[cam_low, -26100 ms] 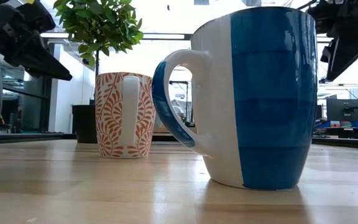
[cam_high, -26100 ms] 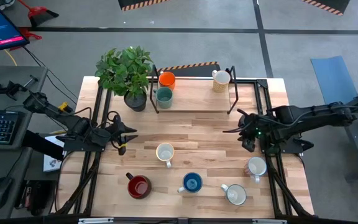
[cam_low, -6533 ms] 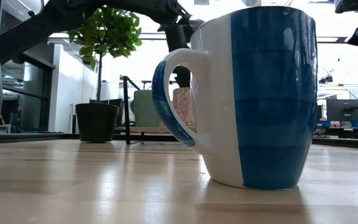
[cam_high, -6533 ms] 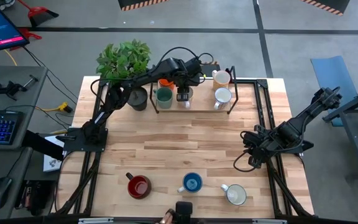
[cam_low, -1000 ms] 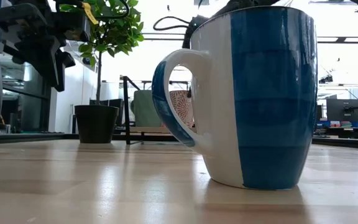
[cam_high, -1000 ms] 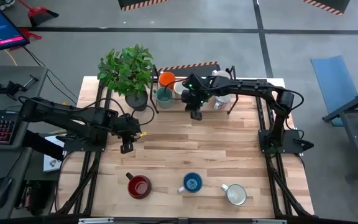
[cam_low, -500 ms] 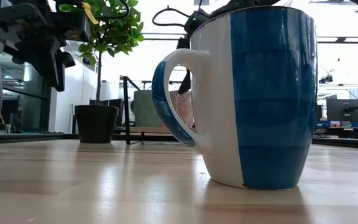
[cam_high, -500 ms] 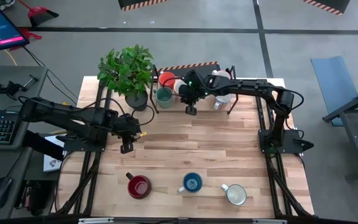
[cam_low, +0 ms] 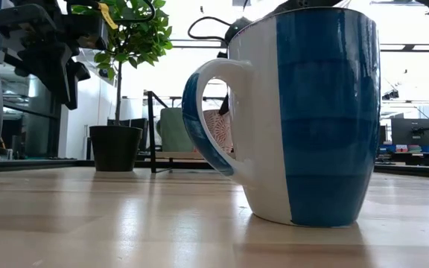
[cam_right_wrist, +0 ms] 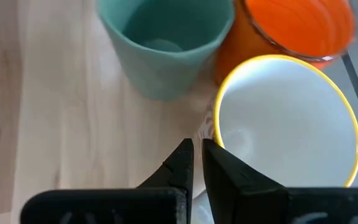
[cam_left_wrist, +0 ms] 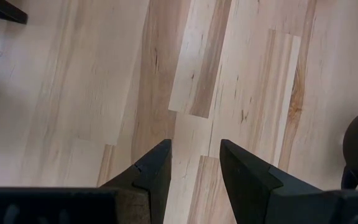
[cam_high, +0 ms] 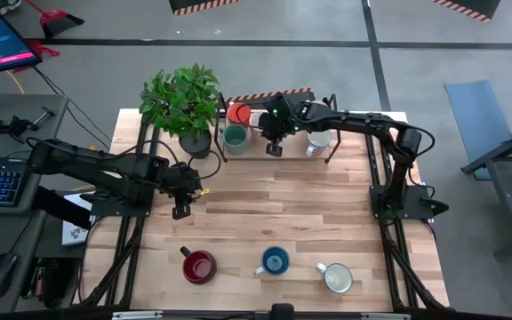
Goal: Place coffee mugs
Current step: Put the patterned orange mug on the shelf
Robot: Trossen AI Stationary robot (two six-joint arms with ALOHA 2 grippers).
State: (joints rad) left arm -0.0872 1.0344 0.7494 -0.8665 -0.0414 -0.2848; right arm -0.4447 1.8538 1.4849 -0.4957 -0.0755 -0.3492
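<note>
Where the high view looks down, the right gripper (cam_high: 274, 148) hides part of the mugs at the table's (cam_high: 309, 209) far edge; the left gripper (cam_high: 180, 212) hangs open near the left edge. In the right wrist view, nearly closed fingers (cam_right_wrist: 182, 163) sit beside a yellow-rimmed mug (cam_right_wrist: 288, 124), gripping its handle, with the teal mug (cam_right_wrist: 166, 46) and orange mug (cam_right_wrist: 297, 25) beyond.

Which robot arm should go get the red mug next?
Probably the left. The left gripper hangs over bare table, jaws open and empty, on the red mug's side. The right gripper is far back at the rack, beside the teal mug.
</note>
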